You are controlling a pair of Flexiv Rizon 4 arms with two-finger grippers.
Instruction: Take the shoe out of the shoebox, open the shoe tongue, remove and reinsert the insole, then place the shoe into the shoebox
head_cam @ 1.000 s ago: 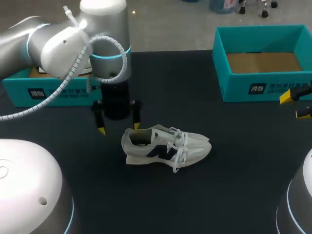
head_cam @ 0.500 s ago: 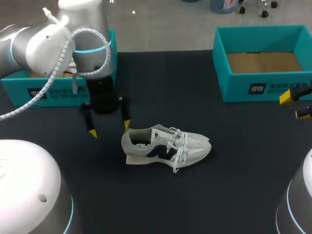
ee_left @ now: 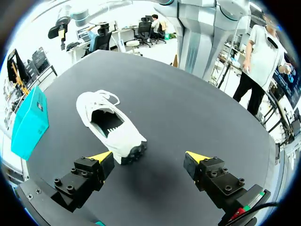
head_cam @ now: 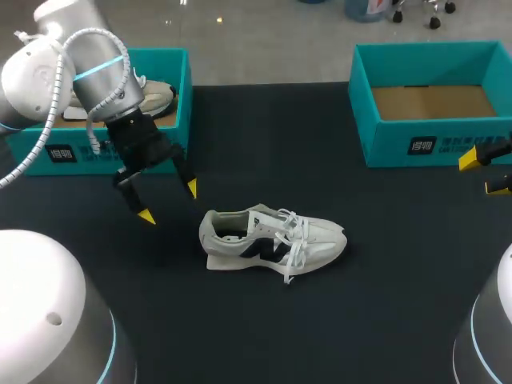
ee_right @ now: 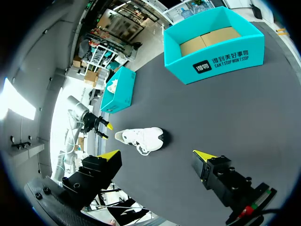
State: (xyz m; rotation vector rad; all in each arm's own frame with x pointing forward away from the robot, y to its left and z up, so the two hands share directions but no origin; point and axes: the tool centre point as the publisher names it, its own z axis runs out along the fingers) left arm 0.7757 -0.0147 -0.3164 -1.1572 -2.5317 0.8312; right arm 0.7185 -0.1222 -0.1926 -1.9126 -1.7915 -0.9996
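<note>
A white-grey shoe [head_cam: 270, 239] with a dark side mark and loose white laces lies on its sole on the black table, heel toward the left. My left gripper [head_cam: 168, 202] hangs open just left of the heel, holding nothing. In the left wrist view the shoe [ee_left: 111, 125] lies ahead of the left gripper [ee_left: 149, 156], toward one fingertip, its mouth open to view. A teal shoebox [head_cam: 436, 100] stands open at the back right. My right gripper [head_cam: 484, 173] sits open at the table's right edge. The right wrist view shows the shoe [ee_right: 142, 138] far ahead of the right gripper [ee_right: 156, 153].
A second teal box [head_cam: 104, 136] at the back left holds another shoe [head_cam: 152, 94] behind my left arm. In the right wrist view both boxes show, the near one [ee_right: 212, 44] and the far one [ee_right: 119, 90].
My left arm has drawn back to the left, away from the shoe's heel, and its gripper has tilted. The shoe and the right gripper have stayed put.
</note>
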